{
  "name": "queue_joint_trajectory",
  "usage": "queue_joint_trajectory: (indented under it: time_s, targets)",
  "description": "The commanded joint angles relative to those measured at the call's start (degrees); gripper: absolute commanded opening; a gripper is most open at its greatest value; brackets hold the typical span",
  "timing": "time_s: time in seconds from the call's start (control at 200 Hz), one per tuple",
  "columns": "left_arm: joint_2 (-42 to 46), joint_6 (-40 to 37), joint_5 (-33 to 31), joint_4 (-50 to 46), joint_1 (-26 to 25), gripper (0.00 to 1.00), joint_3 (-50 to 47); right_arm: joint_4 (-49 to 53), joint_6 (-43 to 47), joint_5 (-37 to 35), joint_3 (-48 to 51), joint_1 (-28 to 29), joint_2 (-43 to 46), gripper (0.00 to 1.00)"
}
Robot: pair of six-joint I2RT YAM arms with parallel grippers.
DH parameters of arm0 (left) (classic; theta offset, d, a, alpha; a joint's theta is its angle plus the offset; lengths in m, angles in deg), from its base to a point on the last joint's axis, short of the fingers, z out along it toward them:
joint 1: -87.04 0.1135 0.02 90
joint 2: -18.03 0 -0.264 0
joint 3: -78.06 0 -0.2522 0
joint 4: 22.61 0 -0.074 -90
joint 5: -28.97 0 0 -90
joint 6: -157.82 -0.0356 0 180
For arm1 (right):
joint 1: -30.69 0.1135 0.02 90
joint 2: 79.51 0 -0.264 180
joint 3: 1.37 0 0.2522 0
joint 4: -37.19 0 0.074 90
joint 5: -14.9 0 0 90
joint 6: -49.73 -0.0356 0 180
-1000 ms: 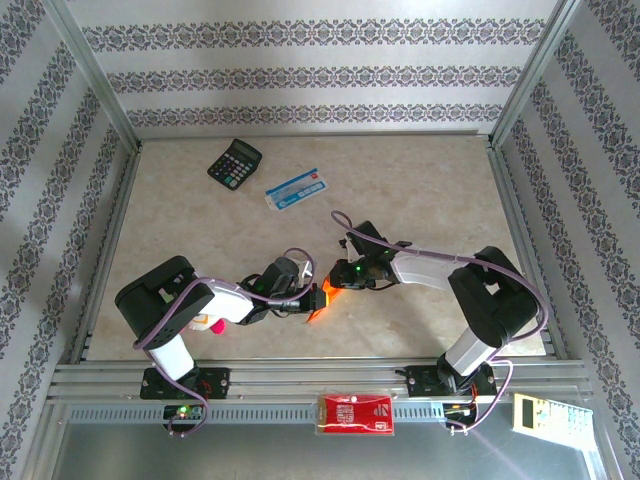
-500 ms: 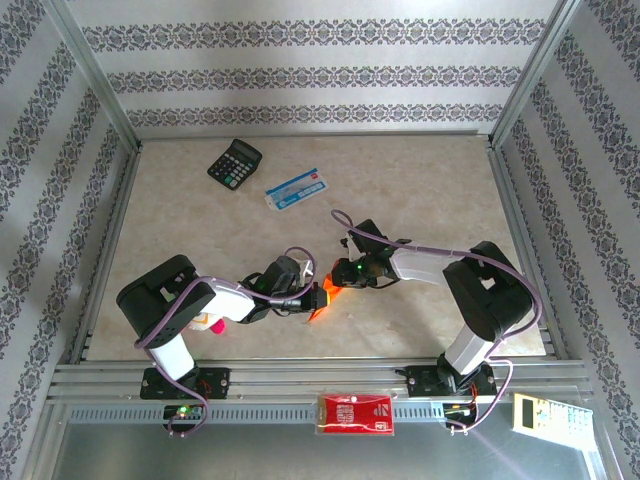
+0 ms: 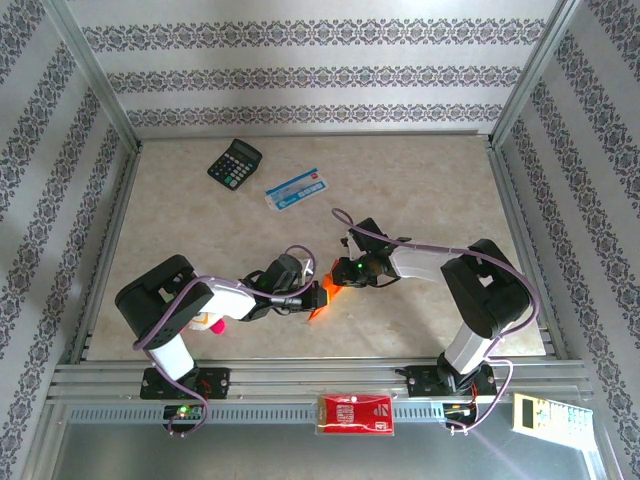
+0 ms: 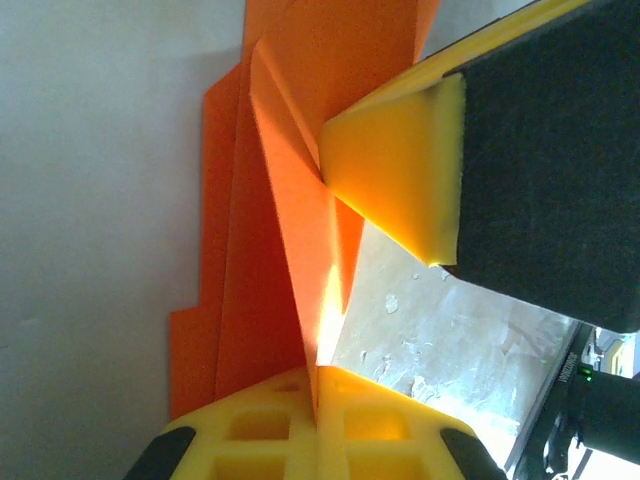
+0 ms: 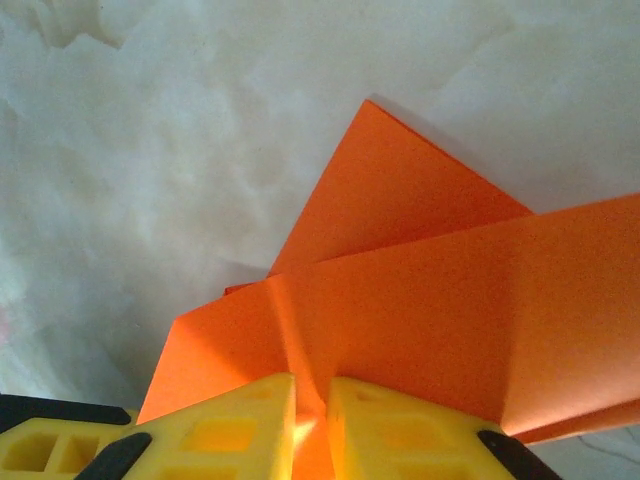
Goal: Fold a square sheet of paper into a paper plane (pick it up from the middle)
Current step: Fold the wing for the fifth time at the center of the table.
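Observation:
The square sheet of paper point(image 3: 321, 298) is bright orange and folded into layered, pointed flaps with a centre crease; it is held just above the table between both arms. My left gripper point(image 3: 310, 297) comes at it from the left. In the left wrist view, that gripper point(image 4: 320, 400) is shut on a thin upright fold of the paper point(image 4: 280, 250). My right gripper point(image 3: 334, 287) reaches in from the right, and its yellow finger point(image 4: 395, 180) touches the fold. In the right wrist view, the right gripper point(image 5: 311, 415) is part open around the centre ridge of the paper point(image 5: 420, 290).
A black calculator point(image 3: 234, 161) and a blue-and-white flat packet point(image 3: 296, 189) lie at the back left. A red packet point(image 3: 355, 412) sits on the front rail, with a pale keypad device point(image 3: 548, 412) at the right. A pink-and-white object point(image 3: 212, 323) lies under the left arm.
The right arm's elbow has drifted slightly left and its jaws have narrowed a little on the fold. The paper and the left arm have stayed almost in place.

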Motion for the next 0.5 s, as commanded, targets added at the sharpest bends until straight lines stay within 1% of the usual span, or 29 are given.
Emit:
queue_joint_trajectory:
  time_s: [0.0,0.255,0.385,0.495]
  targets:
    - [1.66,-2.15,-2.12,-9.56,0.61,0.11,0.21,2.74,1.09,-2.98,0.59,-0.55,-3.22,0.21]
    - [7.19,-2.53,-2.35,-13.05,0.61,0.21,0.34,3.07,1.10,-2.94,0.73,-0.54,-3.32,0.21]
    - [11.07,-2.31,-1.86,-13.15,0.60,0.27,-0.78,3.14,1.12,-2.96,0.91,-0.54,-3.13,0.21]
    - [13.40,-2.33,-1.30,-13.56,0.65,0.27,-1.31,3.07,1.16,-3.26,1.08,-0.55,-2.92,0.21]
